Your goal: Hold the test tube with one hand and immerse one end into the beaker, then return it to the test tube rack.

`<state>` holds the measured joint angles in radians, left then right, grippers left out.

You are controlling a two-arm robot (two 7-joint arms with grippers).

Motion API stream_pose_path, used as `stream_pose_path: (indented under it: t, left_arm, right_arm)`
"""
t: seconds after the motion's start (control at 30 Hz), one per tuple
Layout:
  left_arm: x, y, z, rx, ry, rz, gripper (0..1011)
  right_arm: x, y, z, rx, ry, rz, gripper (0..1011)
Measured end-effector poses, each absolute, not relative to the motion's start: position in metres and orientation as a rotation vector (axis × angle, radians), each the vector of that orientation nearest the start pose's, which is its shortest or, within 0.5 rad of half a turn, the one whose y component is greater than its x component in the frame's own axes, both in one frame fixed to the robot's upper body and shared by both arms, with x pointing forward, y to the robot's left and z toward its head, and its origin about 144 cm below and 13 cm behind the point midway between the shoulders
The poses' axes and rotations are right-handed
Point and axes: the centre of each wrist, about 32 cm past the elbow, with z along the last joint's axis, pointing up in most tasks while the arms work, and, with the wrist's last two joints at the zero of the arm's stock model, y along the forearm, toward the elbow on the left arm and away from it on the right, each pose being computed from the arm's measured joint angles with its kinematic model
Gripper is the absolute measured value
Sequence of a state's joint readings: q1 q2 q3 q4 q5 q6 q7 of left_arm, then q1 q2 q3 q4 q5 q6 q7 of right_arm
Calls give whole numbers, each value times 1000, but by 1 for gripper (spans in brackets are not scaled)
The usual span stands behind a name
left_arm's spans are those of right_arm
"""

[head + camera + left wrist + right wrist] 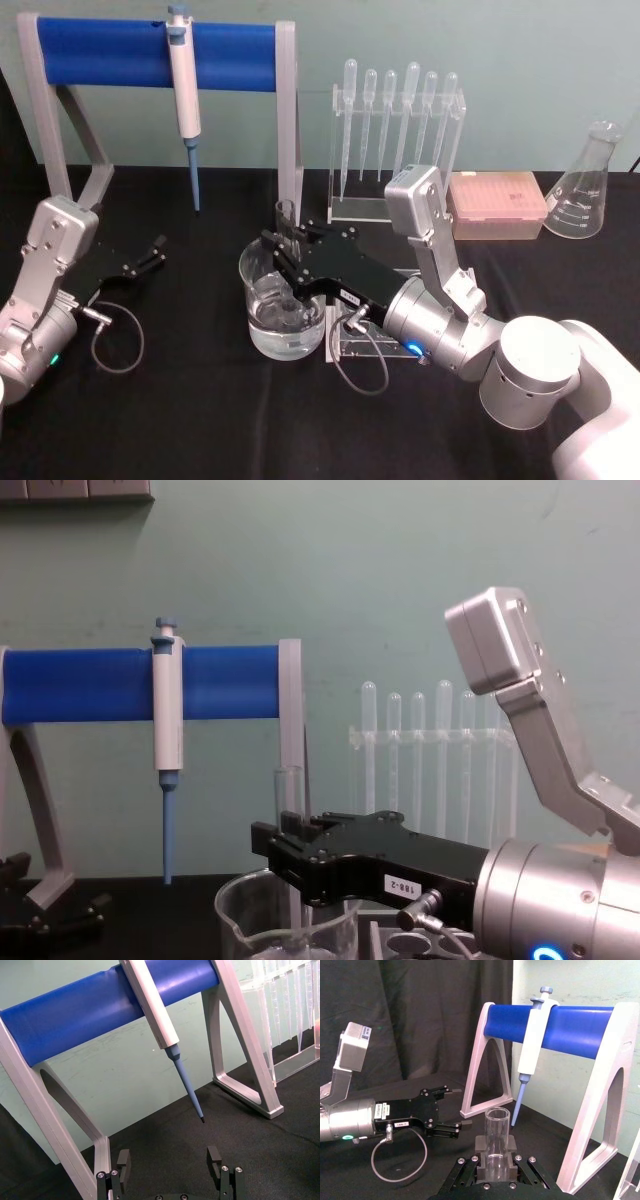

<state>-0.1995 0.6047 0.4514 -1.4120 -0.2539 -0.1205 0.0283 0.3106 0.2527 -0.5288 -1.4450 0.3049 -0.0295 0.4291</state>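
glass: 1 test tube [286,222], 1 beaker [262,322]

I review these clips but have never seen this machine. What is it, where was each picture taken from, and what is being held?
It is a two-armed robot at a black-covered table. One picture looks down from its head, one looks forward from its chest, and one comes from each wrist. The right pincer is shut on a clear test tube, held upright with its lower end inside a glass beaker that holds some clear liquid. The left pincer is open and idle at the table's left. Behind stand a blue-barred rack with a hanging pipettor, a stand of plastic pipettes, a pink tip box and a conical flask.
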Motion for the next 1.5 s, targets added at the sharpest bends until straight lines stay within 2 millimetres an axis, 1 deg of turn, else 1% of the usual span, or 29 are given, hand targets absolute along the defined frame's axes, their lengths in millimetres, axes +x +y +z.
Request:
stream_pose_path:
  t: [0.87, 1.0, 1.2, 1.23, 1.33, 1.37, 1.4, 1.43, 1.5]
  left_arm:
    - [489, 310, 1140, 305, -285, 1248, 1000]
    - [489, 310, 1140, 305, -285, 1248, 1000]
    - [489, 310, 1140, 304, -285, 1248, 1000]
    - [489, 310, 1140, 304, -285, 1248, 1000]
    - [489, 310, 1140, 304, -285, 1248, 1000]
    - [489, 310, 1140, 305, -285, 1248, 1000]
    - [489, 310, 1140, 304, -285, 1248, 1000]
    - [489, 310, 1140, 304, -285, 1248, 1000]
    - [489, 310, 1140, 304, -285, 1248, 1000]
  right_arm:
    - [511, -153, 1176, -3, -86, -671, 225]
    - [510, -153, 1179, -2, -96, -668, 224]
    - [507, -151, 1203, -8, -141, -650, 225]
    - [506, -151, 1211, -2, -153, -647, 224]
    - [504, -151, 1226, 13, -176, -642, 224]
    - [503, -151, 1236, 25, -188, -640, 224]
    - [502, -152, 1240, 32, -191, -641, 225]
    - [500, -153, 1249, 47, -198, -644, 224]
    - [498, -155, 1258, 60, -205, -649, 224]
